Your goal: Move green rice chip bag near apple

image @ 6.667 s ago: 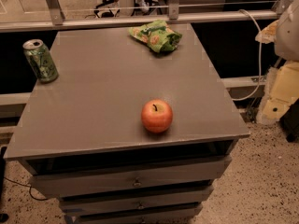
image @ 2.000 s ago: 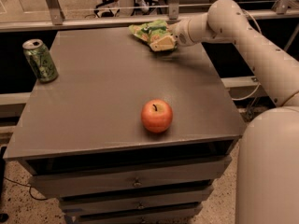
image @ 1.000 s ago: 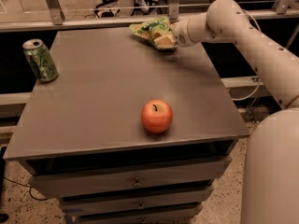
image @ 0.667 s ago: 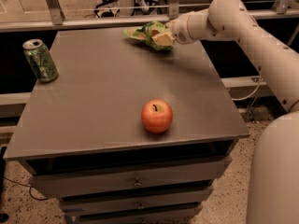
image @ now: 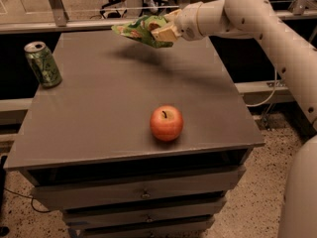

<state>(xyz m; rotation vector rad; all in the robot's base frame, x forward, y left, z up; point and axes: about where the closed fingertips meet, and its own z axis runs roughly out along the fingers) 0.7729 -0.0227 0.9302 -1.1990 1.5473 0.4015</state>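
Well behind the apple (image: 166, 123), above the far edge of the bench (image: 99, 103), the gripper (image: 166, 31) has its fingers clenched on the green rice chip bag (image: 136, 29), which hangs clear, and that edge pinch on slick foil might slip during carrying.

The gripper (image: 166, 31), above the far end of the table (image: 99, 113), partly hides the green rice chip bag (image: 134, 29).
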